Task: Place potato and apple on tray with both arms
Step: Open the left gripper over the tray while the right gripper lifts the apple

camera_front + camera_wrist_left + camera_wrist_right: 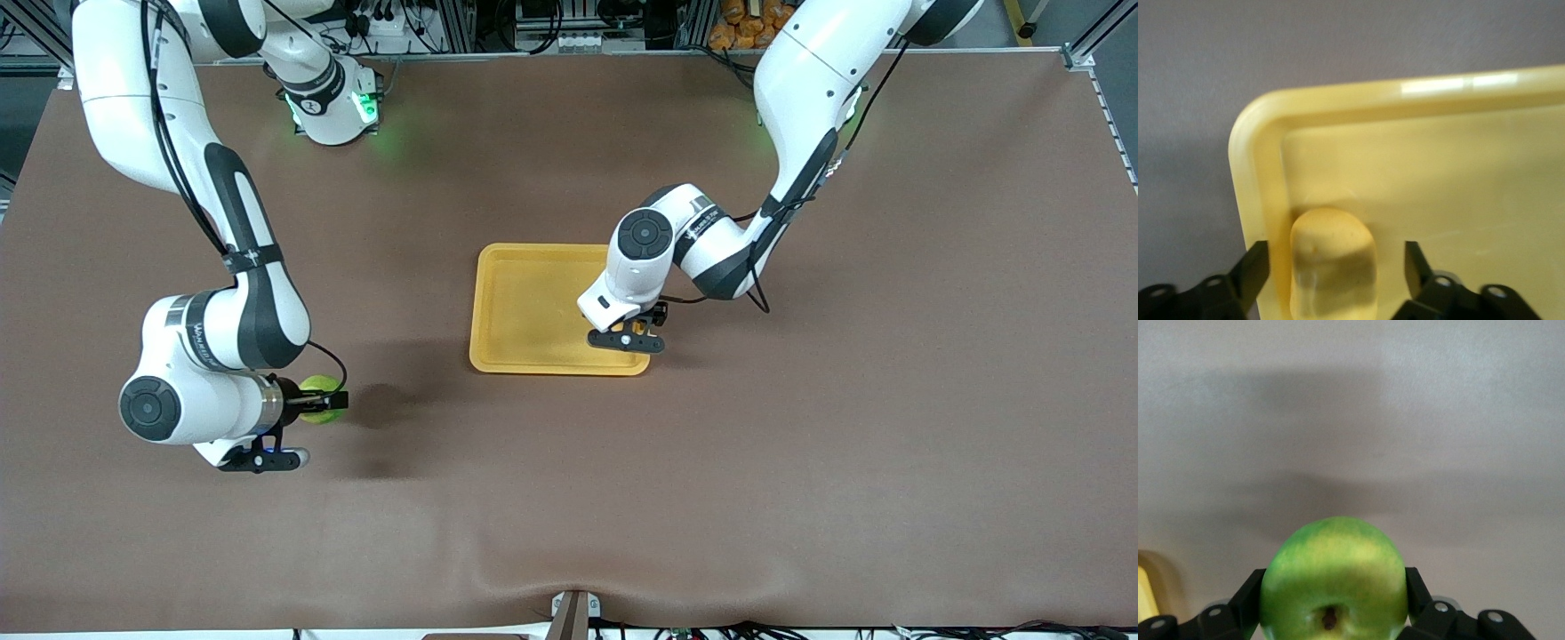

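Gripping apple (1333, 587): right gripper (331, 402), over table. Left gripper (1335, 267) fingers apart round potato (1332, 263) in tray (520, 307).

From the left wrist camera I see the potato (1332, 261) lying in a corner of the tray (1418, 97), close against its rim. The left gripper (1335, 270) straddles it, fingers (1255, 265) spread and clear of it.

This looks like a robot lab. Two big white robot arms (204, 293) stand on bases with green lights (360, 107) at a wide brown counter (800, 444). Past the counter's edge sit metal frames (462, 22), lots of black wires (569, 36) and plugs, not home things.
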Robot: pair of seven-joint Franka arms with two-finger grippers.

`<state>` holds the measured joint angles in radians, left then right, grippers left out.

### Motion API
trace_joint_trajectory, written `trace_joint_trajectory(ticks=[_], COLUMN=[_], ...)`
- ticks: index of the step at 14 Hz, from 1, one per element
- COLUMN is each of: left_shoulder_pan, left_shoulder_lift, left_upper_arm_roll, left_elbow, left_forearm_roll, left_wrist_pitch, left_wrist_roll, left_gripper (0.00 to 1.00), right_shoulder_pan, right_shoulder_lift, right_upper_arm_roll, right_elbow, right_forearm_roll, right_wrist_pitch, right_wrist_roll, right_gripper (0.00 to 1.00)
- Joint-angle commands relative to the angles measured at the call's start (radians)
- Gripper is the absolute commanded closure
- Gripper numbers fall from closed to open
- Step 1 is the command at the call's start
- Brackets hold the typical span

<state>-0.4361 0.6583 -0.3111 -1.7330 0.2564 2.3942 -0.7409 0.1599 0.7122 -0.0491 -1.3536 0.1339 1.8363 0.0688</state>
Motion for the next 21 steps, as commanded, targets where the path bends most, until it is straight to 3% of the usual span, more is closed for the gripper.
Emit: trace_joint_trajectory(ticks=[1, 4, 8, 11, 14, 18, 21], left_shoulder_pan=[-0.010, 0.014, 0.069, 0.152, 0.230, 0.342, 0.389], left_shoulder_lift=[-0.012, -0.083, -0.164, -0.232, -0.321, -0.420, -0.476], left_upper_arm_roll=[0.009, 0.009, -0.005, -0.005, -0.002, -0.003, -0.002], left_elbow=[0.030, 0.052, 0.156, 0.220, 0.222, 0.222, 0.219], left_forearm_roll=[0.033, 0.035, 0.004, -0.116, -0.134, -0.135, -0.135], left_wrist_pitch=[-0.018, -0.133, -0.366, -0.496, -0.573, -0.694, -0.773], left_wrist_roll=[-0.028, -0.008, 0.021, 0.032, 0.066, 0.151, 0.213], left_gripper=[0.00, 0.00, 0.00, 0.00, 0.00, 0.00, 0.00], right_shoulder_pan=[0.009, 0.043, 0.124, 0.208, 0.285, 0.365, 0.403], right_shoulder_lift=[-0.039, -0.074, -0.086, -0.085, -0.083, -0.086, -0.115], right_upper_arm_roll=[0.012, 0.037, 0.037, 0.035, 0.037, 0.037, 0.037], right_elbow=[0.005, 0.004, 0.004, -0.001, -0.010, -0.097, -0.223], right_forearm_roll=[0.019, 0.020, 0.050, 0.062, 0.066, 0.067, 0.066], right_wrist_pitch=[-0.066, -0.120, -0.109, -0.080, -0.046, 0.061, 0.184], right_wrist_roll=[0.116, 0.149, 0.186, 0.271, 0.360, 0.414, 0.433], right_gripper=[1.00, 1.00, 1.00, 1.00, 1.00, 1.00, 1.00])
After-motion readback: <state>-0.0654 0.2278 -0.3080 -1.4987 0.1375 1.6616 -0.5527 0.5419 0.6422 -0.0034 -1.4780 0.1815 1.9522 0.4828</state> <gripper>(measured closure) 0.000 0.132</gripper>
